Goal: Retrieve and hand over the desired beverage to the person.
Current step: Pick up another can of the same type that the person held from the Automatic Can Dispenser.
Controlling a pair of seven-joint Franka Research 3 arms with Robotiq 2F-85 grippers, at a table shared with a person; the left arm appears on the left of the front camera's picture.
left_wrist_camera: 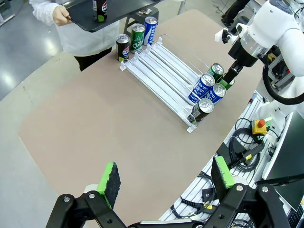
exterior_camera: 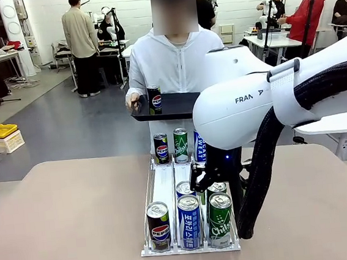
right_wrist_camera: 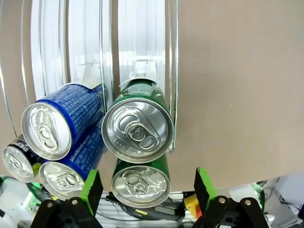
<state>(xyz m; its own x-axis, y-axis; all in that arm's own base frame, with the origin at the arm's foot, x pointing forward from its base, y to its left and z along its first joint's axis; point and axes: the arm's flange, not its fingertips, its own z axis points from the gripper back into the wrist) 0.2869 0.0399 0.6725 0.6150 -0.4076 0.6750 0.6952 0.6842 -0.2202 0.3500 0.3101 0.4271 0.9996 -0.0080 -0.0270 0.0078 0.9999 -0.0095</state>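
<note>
Right gripper (right_wrist_camera: 148,187), as I see it through its wrist camera: the green-padded fingers stand apart and empty. From above they flank the nearer of two green cans (right_wrist_camera: 137,126) set one behind the other in the rack's right lane, with a gap showing on either side. Left gripper (left_wrist_camera: 166,178): my view shows its fingers likewise spread wide and holding nothing, high over the bare tan table (exterior_camera: 66,226) and well apart from the rack (exterior_camera: 164,189). The rack is a clear-plastic frame of three lanes divided by bright metal rails. Two blue cans (right_wrist_camera: 50,123) sit in its middle lane and one dark Pepsi can (exterior_camera: 159,226) in its left. All are smooth cylinders with silver pull-tab tops. Three more cans (exterior_camera: 181,144) stand upright at the rack's far end. Beyond them the person (exterior_camera: 176,59), in a white hooded zip jacket, holds a flat black tray (exterior_camera: 174,108) carrying one upright dark can (exterior_camera: 154,99).
</note>
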